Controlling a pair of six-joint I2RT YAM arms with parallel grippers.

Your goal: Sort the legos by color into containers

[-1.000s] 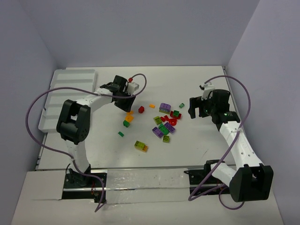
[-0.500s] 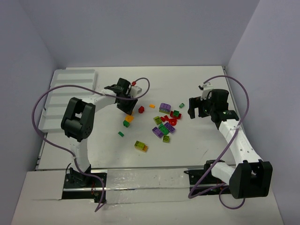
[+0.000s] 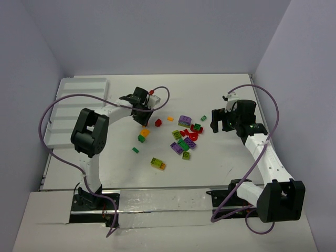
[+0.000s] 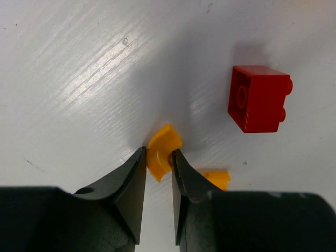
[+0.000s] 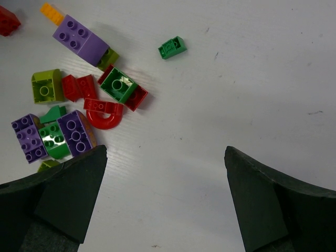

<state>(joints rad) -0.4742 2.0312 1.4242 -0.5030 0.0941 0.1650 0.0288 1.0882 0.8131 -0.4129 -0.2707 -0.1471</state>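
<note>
My left gripper (image 4: 159, 157) is shut on a small curved orange lego (image 4: 164, 147) at the table surface. A red lego (image 4: 258, 97) lies just to its right, and another orange piece (image 4: 216, 179) peeks out beside the right finger. In the top view this gripper (image 3: 144, 123) is left of the main pile of legos (image 3: 185, 137). My right gripper (image 5: 164, 157) hangs open over bare table, with purple (image 5: 81, 38), green (image 5: 118, 84) and red (image 5: 103, 115) legos to its upper left. The containers are compartments of the white tray (image 3: 68, 113) at the far left.
A lime-yellow brick (image 3: 157, 163) and a small green piece (image 3: 135, 150) lie apart from the pile toward the near side. An orange-and-green pair (image 3: 143, 135) sits just below the left gripper. Walls close in the table on three sides.
The left jaws have come together on the curved orange lego, and the left arm has shifted slightly to the right. The right arm has not moved.
</note>
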